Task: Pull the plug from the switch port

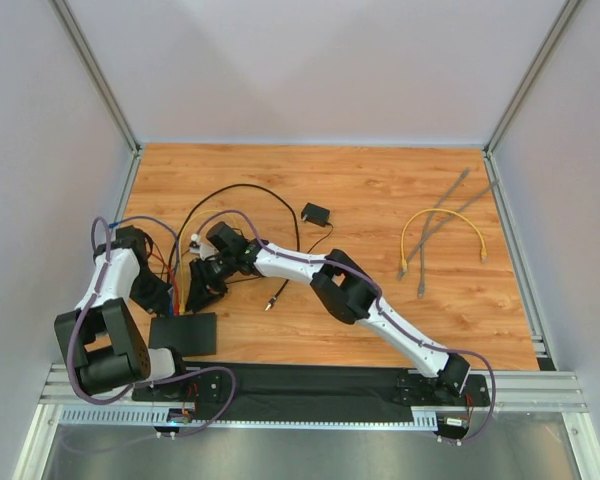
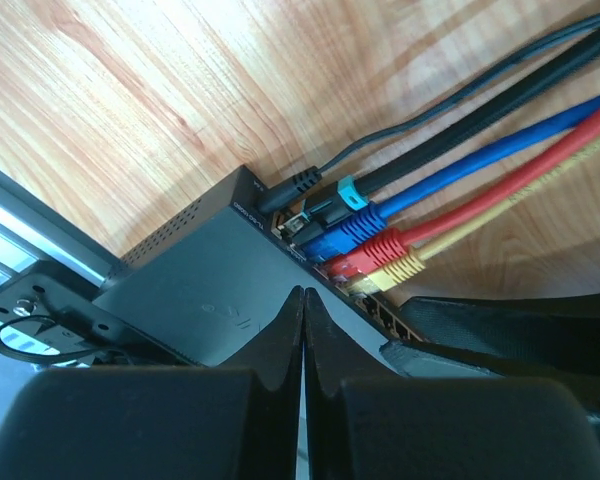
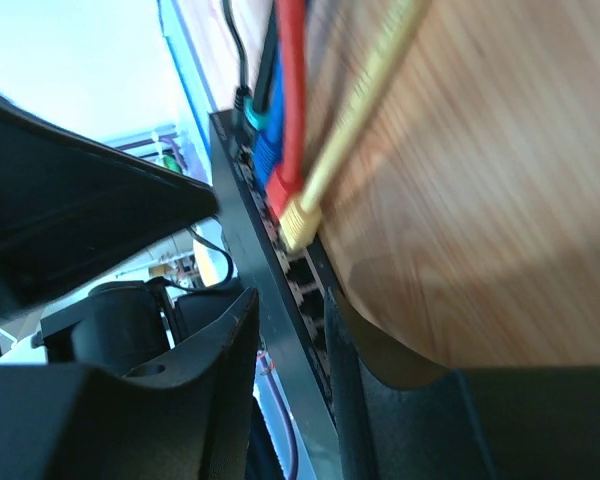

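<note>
The switch port (image 2: pixel 195 290) is a flat black box, also seen in the top view (image 1: pixel 185 335) at the near left. Yellow (image 2: pixel 392 270), red (image 2: pixel 372 248), blue (image 2: pixel 338 232) and teal-tipped black (image 2: pixel 325 205) plugs sit side by side in its sockets. My left gripper (image 2: pixel 302 292) is shut and empty, its tips resting on the box's top face. My right gripper (image 3: pixel 290 300) straddles the socket edge, one finger on each face, just beside the yellow plug (image 3: pixel 300 220). In the top view both grippers, left (image 1: pixel 173 300) and right (image 1: pixel 202 285), meet at the box's far edge.
A small black adapter (image 1: pixel 315 214) with a thin cord lies mid-table. A loose yellow cable (image 1: pixel 440 235) and grey cables (image 1: pixel 445 215) lie at the right. The table's front rail (image 2: pixel 40 230) runs close by the box. Plugged cables trail towards the back.
</note>
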Robot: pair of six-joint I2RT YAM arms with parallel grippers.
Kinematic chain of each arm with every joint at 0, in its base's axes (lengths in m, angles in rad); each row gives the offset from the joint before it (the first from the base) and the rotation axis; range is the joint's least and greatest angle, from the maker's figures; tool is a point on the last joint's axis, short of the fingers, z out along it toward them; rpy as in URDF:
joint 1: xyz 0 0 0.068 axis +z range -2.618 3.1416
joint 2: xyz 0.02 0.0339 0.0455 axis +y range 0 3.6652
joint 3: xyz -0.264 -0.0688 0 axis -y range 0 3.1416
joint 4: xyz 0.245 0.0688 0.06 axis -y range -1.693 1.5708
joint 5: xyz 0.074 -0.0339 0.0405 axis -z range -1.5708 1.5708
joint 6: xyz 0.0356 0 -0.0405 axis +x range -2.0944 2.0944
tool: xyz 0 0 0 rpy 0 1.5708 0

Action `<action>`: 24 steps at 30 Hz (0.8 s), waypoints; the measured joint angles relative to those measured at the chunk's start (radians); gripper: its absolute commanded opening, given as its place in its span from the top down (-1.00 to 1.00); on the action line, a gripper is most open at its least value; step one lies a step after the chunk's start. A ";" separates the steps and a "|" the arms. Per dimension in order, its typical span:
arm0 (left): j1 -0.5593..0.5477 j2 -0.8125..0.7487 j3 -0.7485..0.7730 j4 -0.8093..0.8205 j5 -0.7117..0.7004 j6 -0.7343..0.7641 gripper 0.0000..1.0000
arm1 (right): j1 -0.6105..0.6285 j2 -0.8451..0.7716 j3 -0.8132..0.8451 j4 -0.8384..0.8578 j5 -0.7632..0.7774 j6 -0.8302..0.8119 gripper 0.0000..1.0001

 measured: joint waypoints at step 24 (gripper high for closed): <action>0.105 0.110 -0.002 0.070 0.093 0.053 1.00 | -0.007 0.165 0.213 0.018 -0.115 0.019 0.39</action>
